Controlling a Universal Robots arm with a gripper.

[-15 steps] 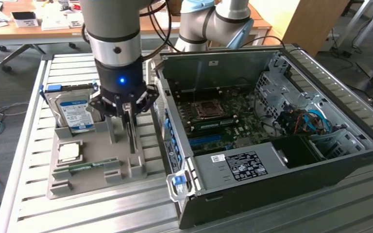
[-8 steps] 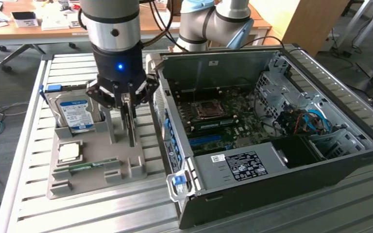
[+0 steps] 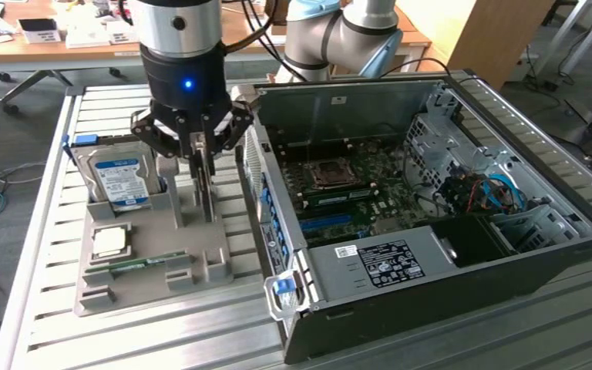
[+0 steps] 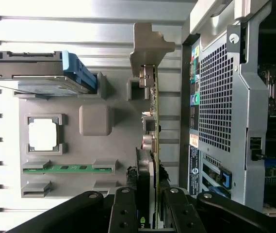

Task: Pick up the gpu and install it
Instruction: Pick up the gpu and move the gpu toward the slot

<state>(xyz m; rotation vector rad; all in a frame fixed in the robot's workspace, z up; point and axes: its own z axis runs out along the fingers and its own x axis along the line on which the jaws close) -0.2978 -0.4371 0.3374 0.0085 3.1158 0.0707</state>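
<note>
**Pincer clamped on the gpu, which hangs on edge above its tray slot.**

In the exterior view, your pincer (image 3: 203,158) hangs straight down over the grey tray (image 3: 142,297). Its fingers press both faces of the gpu (image 3: 207,196), which hangs upright with its lower edge above the tray. The hard drive (image 3: 121,179) stands near on the exterior view's left. The open computer case (image 3: 378,324) rises just beside the card on the exterior view's right, so you have little side room there. In the wrist view, the pincer (image 4: 147,204) flanks the gpu (image 4: 153,121) edge-on. The card's silver bracket (image 4: 150,46) reaches past the tray's edge, near the case's perforated wall.
</note>
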